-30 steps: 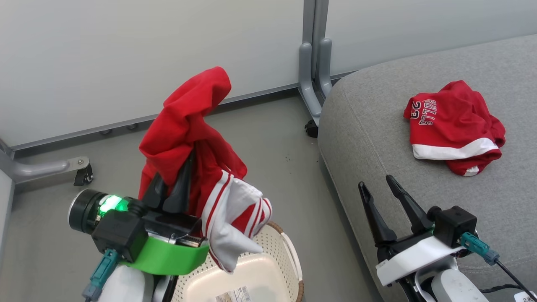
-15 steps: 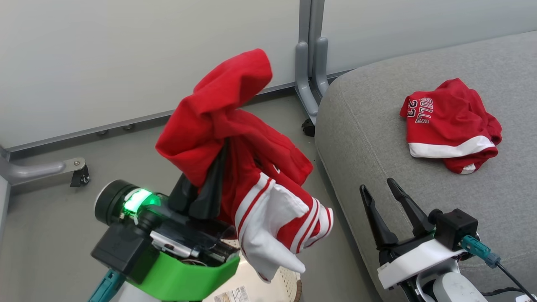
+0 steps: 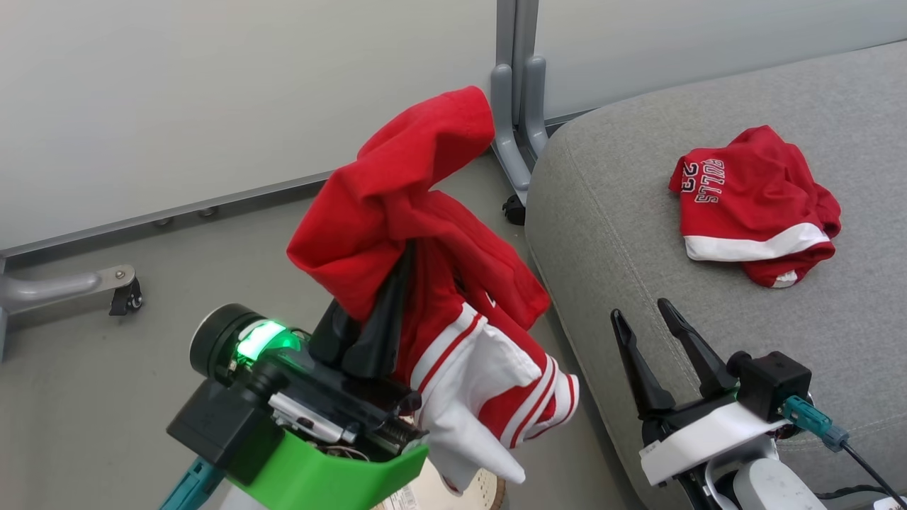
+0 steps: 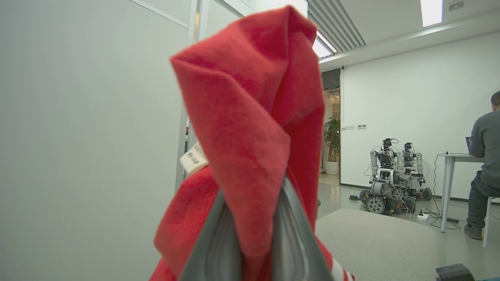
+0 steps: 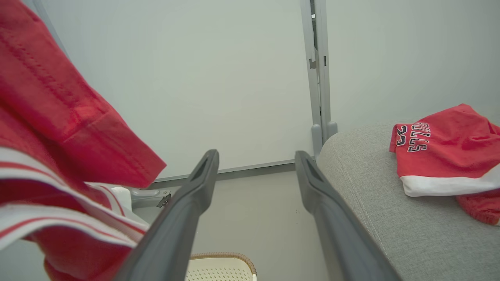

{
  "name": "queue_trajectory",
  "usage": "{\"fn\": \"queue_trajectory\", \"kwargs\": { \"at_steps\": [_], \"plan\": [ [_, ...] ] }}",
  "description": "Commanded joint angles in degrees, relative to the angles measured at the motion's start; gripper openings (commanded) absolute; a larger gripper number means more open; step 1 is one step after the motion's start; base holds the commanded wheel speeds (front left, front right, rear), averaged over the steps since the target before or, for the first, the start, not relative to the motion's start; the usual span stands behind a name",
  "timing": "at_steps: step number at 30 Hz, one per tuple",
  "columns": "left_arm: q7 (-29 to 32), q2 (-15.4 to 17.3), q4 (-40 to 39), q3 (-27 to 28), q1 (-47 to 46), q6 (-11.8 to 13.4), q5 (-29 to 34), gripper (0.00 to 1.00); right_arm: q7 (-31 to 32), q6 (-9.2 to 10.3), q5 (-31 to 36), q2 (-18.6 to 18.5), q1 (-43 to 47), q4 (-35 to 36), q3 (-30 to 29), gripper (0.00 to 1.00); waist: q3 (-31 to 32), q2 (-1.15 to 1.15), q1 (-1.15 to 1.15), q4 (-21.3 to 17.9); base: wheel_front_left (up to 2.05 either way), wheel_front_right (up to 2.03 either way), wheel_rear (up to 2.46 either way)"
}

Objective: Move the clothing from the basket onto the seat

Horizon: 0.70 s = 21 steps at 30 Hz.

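My left gripper point(image 3: 397, 273) is shut on a red garment point(image 3: 397, 212) with white stripe trim, held up in the air left of the seat point(image 3: 623, 212). The cloth drapes over the fingers point(image 4: 254, 218) and hangs down to the right. A sliver of the cream basket point(image 3: 489, 489) shows below it at the bottom edge; its brown rim point(image 5: 224, 257) also shows. A second red garment point(image 3: 751, 202) with a white band lies crumpled on the grey seat. My right gripper point(image 3: 641, 319) is open and empty over the seat's near left edge.
A grey partition wall with a post foot point(image 3: 514, 142) stands behind the floor, and a castor leg point(image 3: 71, 287) sits at the left. In the left wrist view a parked robot point(image 4: 390, 175) and a seated person point(image 4: 484, 164) are far off at the right.
The left gripper has carried the red garment up and to the right, towards the seat. The camera has shifted a little. The right gripper has stayed where it was.
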State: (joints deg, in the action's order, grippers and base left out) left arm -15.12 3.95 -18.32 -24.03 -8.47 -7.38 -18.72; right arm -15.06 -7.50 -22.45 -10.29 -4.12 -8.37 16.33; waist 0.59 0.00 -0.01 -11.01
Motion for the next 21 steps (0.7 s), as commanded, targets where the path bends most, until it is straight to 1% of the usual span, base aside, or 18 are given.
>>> {"fn": "queue_trajectory", "kwargs": {
  "at_steps": [1, 3, 5, 8, 11, 21],
  "plan": [
    [-0.03, -0.18, -0.13, 0.21, -1.02, -0.19, -0.37, 0.00, -0.17, 0.02, 0.42, -0.09, -0.05, 0.03, 0.00, 1.00, -0.02, 0.00, 0.01, -0.11, 0.00, 0.00, 0.00],
    [-0.03, -0.09, 0.05, 0.34, -1.05, -0.19, -0.23, 0.00, -0.17, 0.02, 0.42, -0.05, -0.09, 0.00, -0.07, 1.00, -0.02, 0.00, 0.01, -0.24, 0.00, 0.00, 0.00],
    [-0.03, 0.02, 0.22, 0.44, -1.20, -0.19, -0.12, 0.00, -0.17, 0.02, -1.14, 0.56, 0.12, 0.09, -0.53, 1.00, -0.05, 0.00, 0.01, -0.32, 0.00, 0.00, 0.00],
    [-0.03, 0.15, 0.47, 0.53, -1.31, -0.19, 0.07, 0.00, -0.17, 0.02, -1.95, -0.22, -0.34, 0.93, -0.08, 1.00, -0.14, 0.00, 0.01, -0.43, 0.00, 0.00, 0.00],
    [-0.03, 0.17, 0.63, 0.69, -1.36, -0.19, 0.17, 0.00, -0.17, 0.01, -3.37, -1.13, -0.93, 2.70, 1.64, 1.00, -0.21, 0.00, 0.01, -0.57, 0.00, 0.00, 0.00],
    [-0.03, 0.14, 1.09, 1.04, -1.19, -0.19, 0.08, 0.00, -0.17, 0.01, -9.10, -8.44, -2.90, 12.15, 13.68, 1.00, -0.33, 0.00, 0.01, -1.07, 0.00, 0.00, 0.00]
  ]
}}
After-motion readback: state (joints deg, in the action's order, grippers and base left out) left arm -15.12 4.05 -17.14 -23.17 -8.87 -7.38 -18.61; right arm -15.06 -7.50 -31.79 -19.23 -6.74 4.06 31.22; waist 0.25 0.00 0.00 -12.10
